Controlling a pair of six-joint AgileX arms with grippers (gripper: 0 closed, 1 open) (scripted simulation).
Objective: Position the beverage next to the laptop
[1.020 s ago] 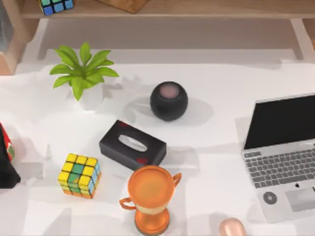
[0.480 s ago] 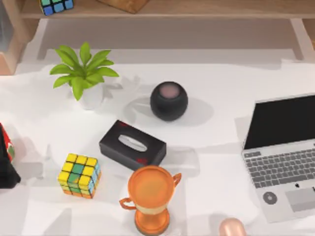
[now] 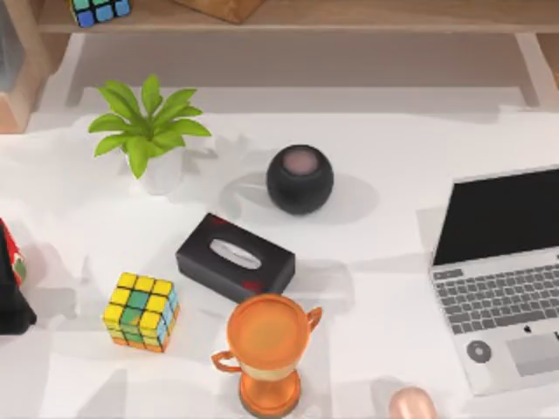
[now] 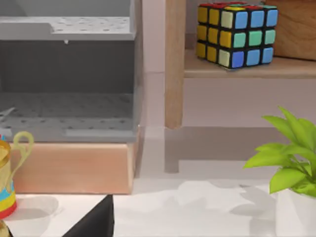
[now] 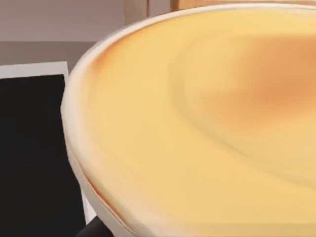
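Laptop (image 3: 502, 275) sits cut off at the counter's (image 3: 384, 236) right edge, a pinkish rounded object (image 3: 410, 405) half-hidden nearby; hand state: cannot tell.

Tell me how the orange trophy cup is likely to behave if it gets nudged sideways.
The orange trophy cup would probably tip rather than slide: its wide bowl sits on a narrower stem and foot. Its glossy surface looks smooth, so it may be slippery. If it tipped toward the table's far side, it could strike the black tissue box just behind it.
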